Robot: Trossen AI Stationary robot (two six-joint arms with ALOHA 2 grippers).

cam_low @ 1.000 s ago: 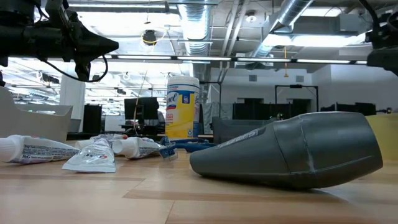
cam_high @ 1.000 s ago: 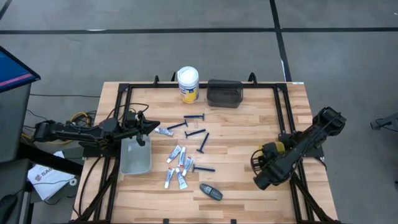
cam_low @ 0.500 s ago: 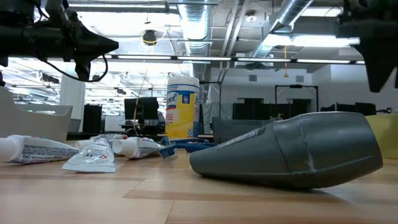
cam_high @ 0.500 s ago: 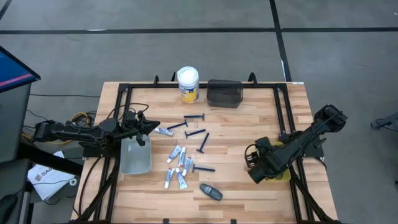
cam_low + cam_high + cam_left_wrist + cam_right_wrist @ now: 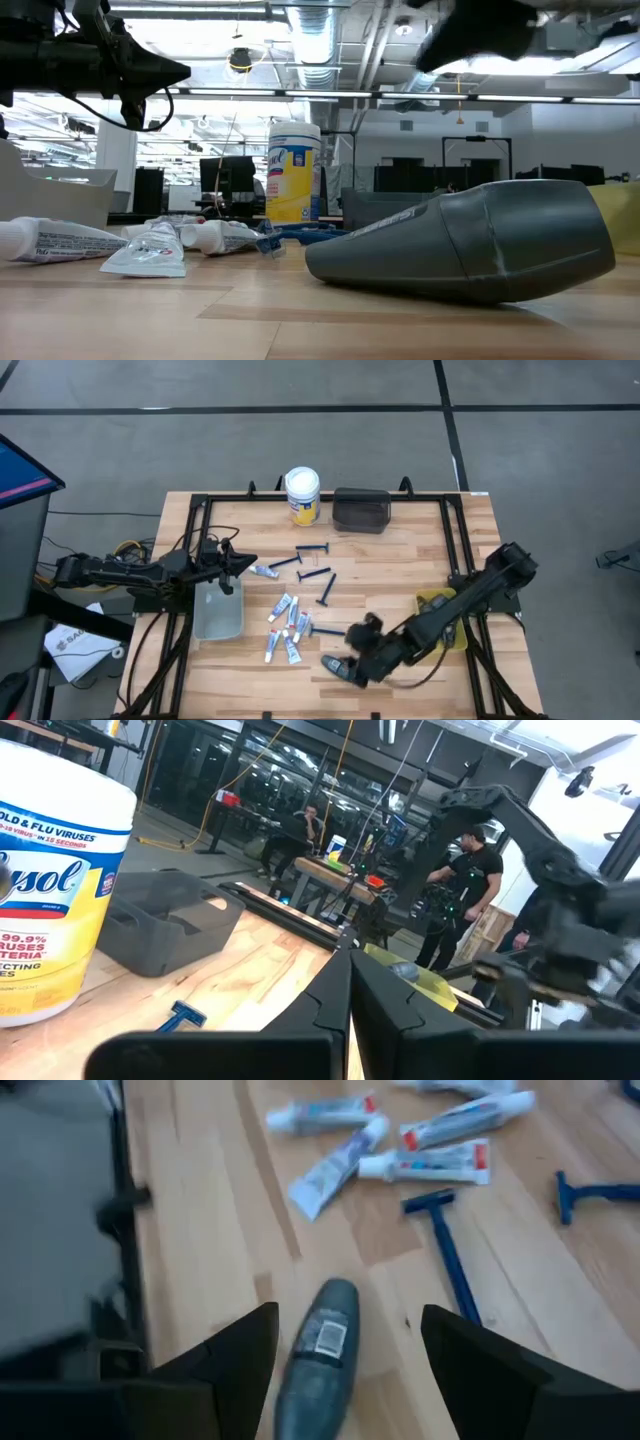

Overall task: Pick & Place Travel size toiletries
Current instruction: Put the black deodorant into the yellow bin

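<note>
My right gripper (image 5: 343, 668) hangs just above the grey pod (image 5: 318, 1348), and its two fingers (image 5: 235, 1345) are spread wide with nothing in them. The pod lies flat on the table (image 5: 400, 560), right between my fingers and a bit ahead of them. I think I am at the step of reaching for it, not holding it yet. Next I need to go down, put one finger on each long side of the pod, and squeeze. It looks smooth and round, so it might slip if I grab it crooked. Just past the pod lies a blue razor (image 5: 446, 1245), and past that a bunch of little tubes (image 5: 428, 1162). More razors (image 5: 312, 550) lie farther off. Way across the table, my left gripper (image 5: 240, 563) waits pressed shut and empty, beside a clear tray (image 5: 217, 610).
</note>
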